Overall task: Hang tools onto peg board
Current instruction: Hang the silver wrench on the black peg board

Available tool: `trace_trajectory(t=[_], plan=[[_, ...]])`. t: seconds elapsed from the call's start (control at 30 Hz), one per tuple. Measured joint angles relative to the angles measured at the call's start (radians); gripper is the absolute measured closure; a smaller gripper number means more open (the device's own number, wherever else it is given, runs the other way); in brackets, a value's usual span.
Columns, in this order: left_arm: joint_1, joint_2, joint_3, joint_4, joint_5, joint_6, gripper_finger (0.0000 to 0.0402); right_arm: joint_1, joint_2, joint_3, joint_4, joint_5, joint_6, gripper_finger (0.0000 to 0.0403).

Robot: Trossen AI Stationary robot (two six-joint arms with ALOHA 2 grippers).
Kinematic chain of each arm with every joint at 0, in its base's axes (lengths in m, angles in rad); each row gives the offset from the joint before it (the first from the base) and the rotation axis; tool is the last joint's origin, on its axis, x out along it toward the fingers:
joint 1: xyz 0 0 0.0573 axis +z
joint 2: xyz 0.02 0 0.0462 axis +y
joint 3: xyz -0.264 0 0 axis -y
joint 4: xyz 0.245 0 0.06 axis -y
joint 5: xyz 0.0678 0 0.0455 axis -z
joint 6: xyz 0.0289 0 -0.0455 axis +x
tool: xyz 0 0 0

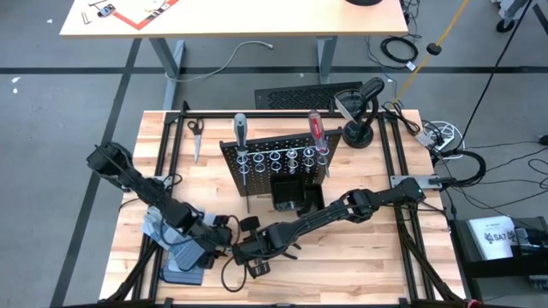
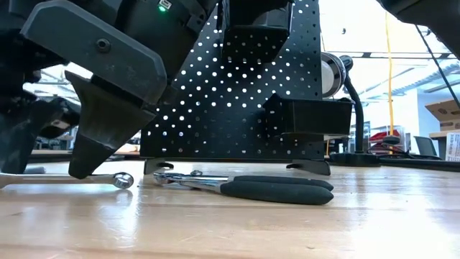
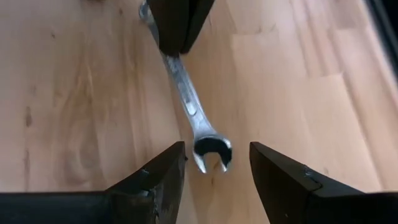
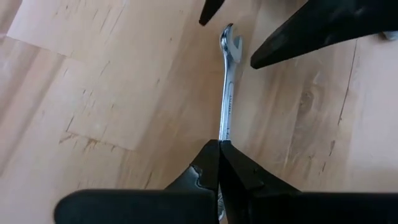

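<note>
A silver wrench [image 4: 227,93] is held above the wooden table in front of the peg board [image 1: 274,162]. Its ring end [image 2: 123,180] points toward the black-handled pliers [image 2: 273,188]. My right gripper [image 4: 219,146] is shut, with its tips gripping the wrench's shaft. My left gripper [image 3: 217,148] is open and low over the table. Its two fingers stand on either side of the wrench's open-jawed end [image 3: 211,152] without touching it. A grey-handled screwdriver [image 1: 241,128] and a red-handled one [image 1: 316,128] stand in the board's rings. My right gripper holds the wrench's shaft [image 4: 224,132] pinched in its fingertips, between the middle and the ring end. The fingers come slanting down from above and lie along the wrench. The wrench is held between them, off the table.
The pliers lie on the table just in front of the board's feet. Blue-grey gloves [image 1: 184,261] lie near the table's front left corner, scissors [image 1: 195,130] at the far left, and a black lamp stand [image 1: 360,128] at the far right. A black bin [image 1: 291,195] hangs on the board.
</note>
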Motion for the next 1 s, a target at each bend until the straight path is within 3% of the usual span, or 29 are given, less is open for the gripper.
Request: trace_trajectory(t=[0.37, 0.67, 1.0], plan=[[0.005, 0.084, 0.005, 0.027, -0.023, -0.001, 0.0230, -0.001, -0.001, 0.000, 0.000, -0.006, 0.000, 0.0403], [0.031, 0.085, 0.003, 0.008, -0.026, -0.003, 0.0376, -0.001, -0.003, 0.002, 0.007, -0.016, 0.008, 0.0403], [0.040, 0.086, 0.003, 0.009, -0.012, 0.020, 0.0380, 0.000, -0.003, 0.002, 0.026, -0.006, 0.056, 0.0399]])
